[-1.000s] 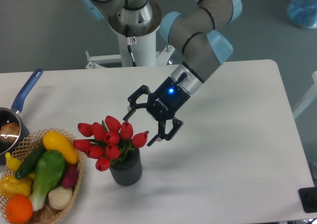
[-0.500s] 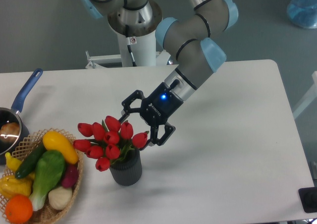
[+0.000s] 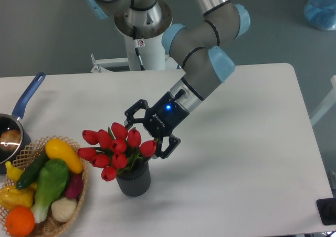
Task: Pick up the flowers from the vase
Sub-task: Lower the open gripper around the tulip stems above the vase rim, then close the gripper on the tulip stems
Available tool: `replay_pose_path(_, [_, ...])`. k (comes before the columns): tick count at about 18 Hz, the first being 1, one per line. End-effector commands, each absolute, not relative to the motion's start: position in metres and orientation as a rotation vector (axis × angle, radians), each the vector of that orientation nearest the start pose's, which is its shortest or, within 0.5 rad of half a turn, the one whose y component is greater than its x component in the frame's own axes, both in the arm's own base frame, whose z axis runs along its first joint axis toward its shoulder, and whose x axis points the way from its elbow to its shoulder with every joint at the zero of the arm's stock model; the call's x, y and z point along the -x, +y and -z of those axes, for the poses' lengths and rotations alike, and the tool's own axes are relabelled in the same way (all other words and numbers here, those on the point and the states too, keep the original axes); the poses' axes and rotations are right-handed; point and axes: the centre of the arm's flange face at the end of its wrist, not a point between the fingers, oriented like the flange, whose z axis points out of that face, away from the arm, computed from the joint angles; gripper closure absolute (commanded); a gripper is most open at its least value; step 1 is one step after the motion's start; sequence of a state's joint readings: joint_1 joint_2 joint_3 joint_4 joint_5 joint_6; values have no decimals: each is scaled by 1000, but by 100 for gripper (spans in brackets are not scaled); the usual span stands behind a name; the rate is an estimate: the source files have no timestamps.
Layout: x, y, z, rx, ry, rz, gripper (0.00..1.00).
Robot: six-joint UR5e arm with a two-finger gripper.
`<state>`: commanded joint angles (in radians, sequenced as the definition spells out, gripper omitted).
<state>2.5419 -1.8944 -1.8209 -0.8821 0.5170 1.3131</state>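
Left of spread hand [image 3: 143, 134], flowers [image 3: 114, 149]

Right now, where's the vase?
The vase stands lower left of centre on the table, holding the flowers, just right of the wicker basket.

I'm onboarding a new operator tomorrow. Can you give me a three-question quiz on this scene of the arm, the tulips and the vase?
1. True or false: the gripper is open beside the flowers.
2. Where do the flowers stand? A) in the wicker basket B) in the vase C) flat on the table
3. What stands at the table's left edge, behind the basket?

Key
1. True: the fingers are spread at the upper right of the bunch, and nothing is clamped.
2. B: the stems go into the dark ribbed vase.
3. A pan with a blue handle.
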Motion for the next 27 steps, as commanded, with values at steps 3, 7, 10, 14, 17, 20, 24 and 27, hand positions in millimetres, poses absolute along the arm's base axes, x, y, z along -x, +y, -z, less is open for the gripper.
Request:
replay_pose_path(3, [344, 510, -314, 2056, 440, 408, 0])
replay_pose_path(7, [343, 512, -314, 2053, 446, 410, 0])
replay_pose_path(10, [342, 512, -314, 2053, 448, 411, 5])
replay_pose_path(14, [341, 512, -316, 2051, 451, 407, 35])
replay_pose_path(17, [342, 512, -317, 2051, 451, 405, 37])
replay_pose_path(20, [343, 512, -319, 2052, 452, 401, 44])
replay_pose_path(24, [343, 512, -319, 2052, 452, 401, 59])
replay_pose_path(27, [343, 512, -319, 2051, 453, 399, 62])
